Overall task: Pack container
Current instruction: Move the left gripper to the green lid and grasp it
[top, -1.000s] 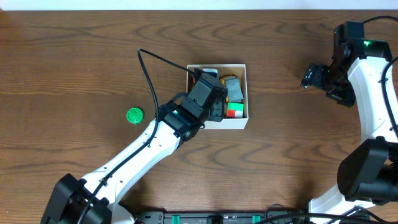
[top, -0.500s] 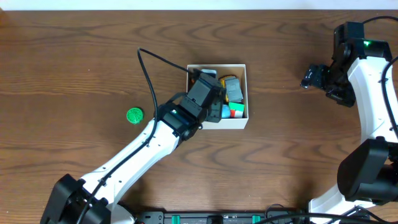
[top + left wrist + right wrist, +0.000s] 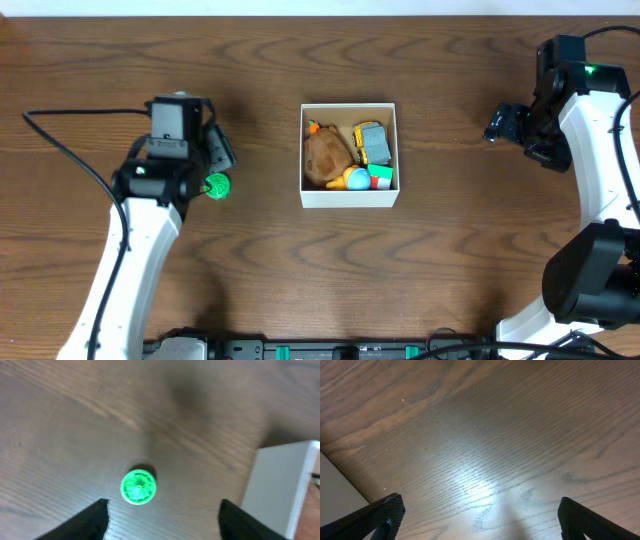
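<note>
One container (image 3: 349,198) stands near the middle of the table (image 3: 470,260), a little toward the far edge. It is a square white box, open at the top. Several toys lie inside it, close together: one brown toy (image 3: 325,155) on the left side, one grey and yellow toy (image 3: 372,142) at the far right, one light blue round piece (image 3: 357,180) and one red and green block (image 3: 380,178) at the near right. The exact number of toys cannot be told.

One green round toy (image 3: 138,486) lies alone on the table, well apart from the container, on its left. The left hand (image 3: 163,510) hangs over this toy, released, with its two fingers (image 3: 97,516) spread wide and touching nothing. In the left wrist view one white wall of the container shows at the right.

The right hand (image 3: 480,515) is to the right of the container, also released and holding nothing; only bare table shows between its two fingers.
</note>
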You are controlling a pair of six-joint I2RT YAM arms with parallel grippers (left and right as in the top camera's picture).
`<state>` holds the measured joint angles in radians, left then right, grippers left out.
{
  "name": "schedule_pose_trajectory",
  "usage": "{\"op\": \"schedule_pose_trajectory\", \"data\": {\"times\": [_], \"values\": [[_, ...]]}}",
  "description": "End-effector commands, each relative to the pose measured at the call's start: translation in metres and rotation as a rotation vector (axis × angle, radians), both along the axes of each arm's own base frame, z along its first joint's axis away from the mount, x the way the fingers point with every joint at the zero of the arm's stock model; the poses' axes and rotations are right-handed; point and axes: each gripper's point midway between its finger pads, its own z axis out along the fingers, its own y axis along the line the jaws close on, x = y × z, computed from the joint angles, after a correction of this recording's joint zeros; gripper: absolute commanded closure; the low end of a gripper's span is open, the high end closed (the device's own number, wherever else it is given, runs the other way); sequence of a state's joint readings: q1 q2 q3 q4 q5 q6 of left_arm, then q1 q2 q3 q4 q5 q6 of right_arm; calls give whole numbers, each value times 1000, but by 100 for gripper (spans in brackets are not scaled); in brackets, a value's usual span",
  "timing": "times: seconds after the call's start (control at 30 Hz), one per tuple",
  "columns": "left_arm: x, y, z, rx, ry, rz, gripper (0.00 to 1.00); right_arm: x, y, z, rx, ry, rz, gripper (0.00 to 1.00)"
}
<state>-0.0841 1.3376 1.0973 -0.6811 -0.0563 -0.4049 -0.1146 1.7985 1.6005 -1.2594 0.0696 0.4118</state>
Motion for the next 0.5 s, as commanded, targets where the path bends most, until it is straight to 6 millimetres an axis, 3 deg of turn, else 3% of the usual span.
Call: {"op": "schedule_pose_trajectory", "data": {"times": [0.0,0.07,0.23,0.47], "values": [[5,-1,-27,-4,91,-19,22,0,4,-4,29,9,11,1],[5,-1,-51,2,163,-18,16,-1,5,-4,30,11,12,1],[2,3,-101,9,316,-6,12,-2,6,-4,28,18,33,1],[-3,10,-143,-21,431,20,10,-2,6,-4,28,17,37,1]]}}
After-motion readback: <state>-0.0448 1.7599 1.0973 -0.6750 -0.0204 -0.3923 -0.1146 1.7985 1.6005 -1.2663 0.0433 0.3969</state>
